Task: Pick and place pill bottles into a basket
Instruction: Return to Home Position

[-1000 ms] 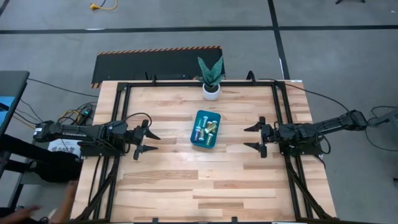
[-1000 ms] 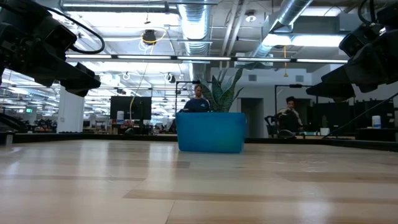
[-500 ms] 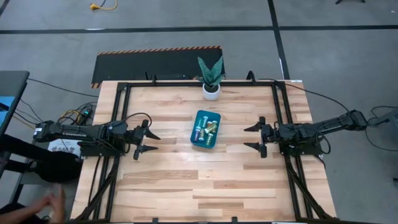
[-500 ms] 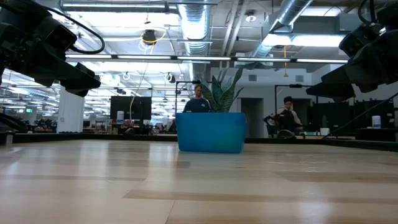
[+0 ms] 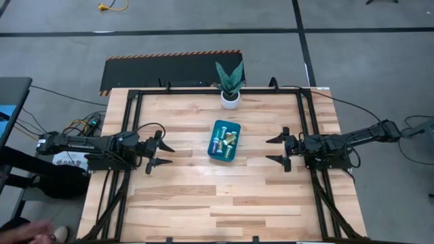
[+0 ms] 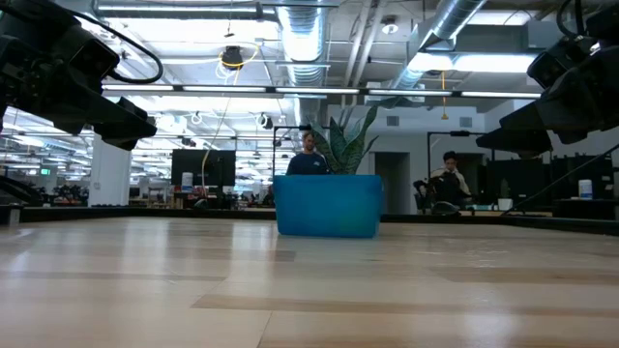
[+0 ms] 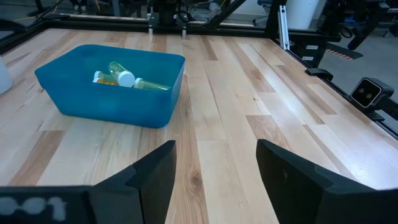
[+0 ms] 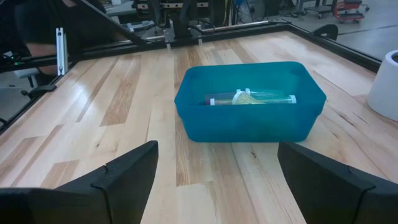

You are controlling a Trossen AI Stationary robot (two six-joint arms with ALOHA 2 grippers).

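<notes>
The teal-blue basket (image 5: 224, 140) stands on its flat bottom at the middle of the wooden table, also seen in the left wrist view (image 7: 112, 87) and the right wrist view (image 8: 249, 102). Several pill bottles (image 5: 226, 141) lie inside it; yellow ones with pale caps (image 7: 130, 79) show over the wall. My left gripper (image 5: 161, 154) hovers open at the table's left side, pointing toward the basket. My right gripper (image 5: 278, 150) hovers open at the right side, also facing the basket. Neither holds anything.
A white pot with a green plant (image 5: 230, 87) stands at the table's far edge, behind the basket. A black metal frame (image 5: 203, 91) runs along the table's far, left and right sides. Bare wood lies between each gripper and the basket. People sit in the room beyond (image 6: 447, 179).
</notes>
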